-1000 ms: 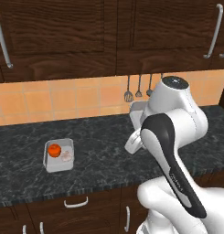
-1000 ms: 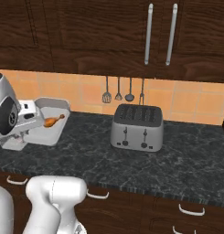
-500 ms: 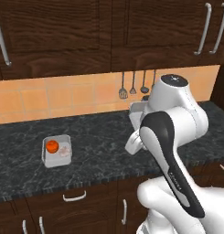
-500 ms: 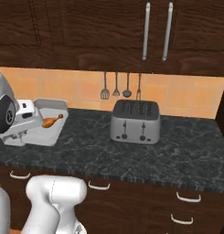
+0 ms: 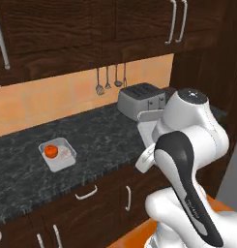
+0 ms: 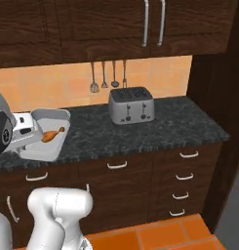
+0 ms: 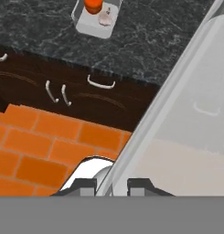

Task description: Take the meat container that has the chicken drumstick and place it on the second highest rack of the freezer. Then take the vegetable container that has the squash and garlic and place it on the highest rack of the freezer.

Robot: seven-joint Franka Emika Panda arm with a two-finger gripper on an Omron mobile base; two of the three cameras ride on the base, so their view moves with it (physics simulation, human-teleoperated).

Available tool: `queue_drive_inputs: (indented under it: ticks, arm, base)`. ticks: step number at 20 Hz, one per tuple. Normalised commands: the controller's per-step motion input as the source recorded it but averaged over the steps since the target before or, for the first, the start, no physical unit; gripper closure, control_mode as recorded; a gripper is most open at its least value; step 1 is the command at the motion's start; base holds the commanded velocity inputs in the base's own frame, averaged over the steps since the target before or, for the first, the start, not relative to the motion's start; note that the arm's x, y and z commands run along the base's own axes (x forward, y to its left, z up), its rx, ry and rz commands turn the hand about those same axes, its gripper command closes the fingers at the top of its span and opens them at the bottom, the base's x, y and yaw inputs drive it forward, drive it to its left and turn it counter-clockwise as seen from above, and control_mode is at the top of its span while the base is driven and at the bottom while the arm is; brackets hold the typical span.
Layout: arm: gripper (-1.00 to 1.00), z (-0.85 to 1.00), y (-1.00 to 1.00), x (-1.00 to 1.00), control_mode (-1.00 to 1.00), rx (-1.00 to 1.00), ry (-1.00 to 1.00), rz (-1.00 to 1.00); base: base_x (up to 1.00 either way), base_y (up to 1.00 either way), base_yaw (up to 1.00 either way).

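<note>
The meat container (image 6: pixel 46 133), a shallow grey tray, hangs tilted above the counter's front edge with the chicken drumstick (image 6: pixel 53 134) lying in it. My gripper (image 6: pixel 29 137) is shut on its near rim. In the hand view the fingertips (image 7: pixel 88 186) clamp that rim (image 7: pixel 161 107), which runs diagonally up to the right. Part of the tray (image 5: pixel 150 117) shows behind my arm. The vegetable container (image 5: pixel 58 154) sits on the dark counter with the squash (image 5: pixel 51 150) and garlic (image 5: pixel 66 152); the hand view shows it (image 7: pixel 88 23) too. I cannot tell whether the freezer is in view.
A silver toaster (image 6: pixel 131 105) stands at the back of the counter under hanging utensils (image 6: pixel 109 75). Dark wooden cabinets run above and drawers (image 6: pixel 184 180) below. The floor is orange tile (image 7: pixel 45 141). A plain grey surface (image 5: pixel 234 179) cuts in at the right edge.
The whole picture has shifted: the base has moved, so counter and toaster sit further left and further off. The gripper keeps its hold on the tray.
</note>
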Motion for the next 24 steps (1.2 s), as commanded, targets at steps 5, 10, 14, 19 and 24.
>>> queue_drive_inputs:
  ticks: [5, 10, 14, 19, 24]
  arm:
    - [1.0, 0.0, 0.0, 0.0, 1.0, 0.0, 0.0, 0.0]
    - [1.0, 0.0, 0.0, 0.0, 1.0, 0.0, 0.0, 0.0]
    - [1.0, 0.0, 0.0, 0.0, 1.0, 0.0, 0.0, 0.0]
    - [1.0, 0.0, 0.0, 0.0, 1.0, 0.0, 0.0, 0.0]
    - [1.0, 0.0, 0.0, 0.0, 1.0, 0.0, 0.0, 0.0]
  base:
    - [-0.4, 0.42, -0.77]
    - [-0.14, 0.14, -0.87]
    - [0.05, -0.02, -0.81]
    - [0.34, -0.55, -0.63]
    - [0.68, -0.59, -0.51]
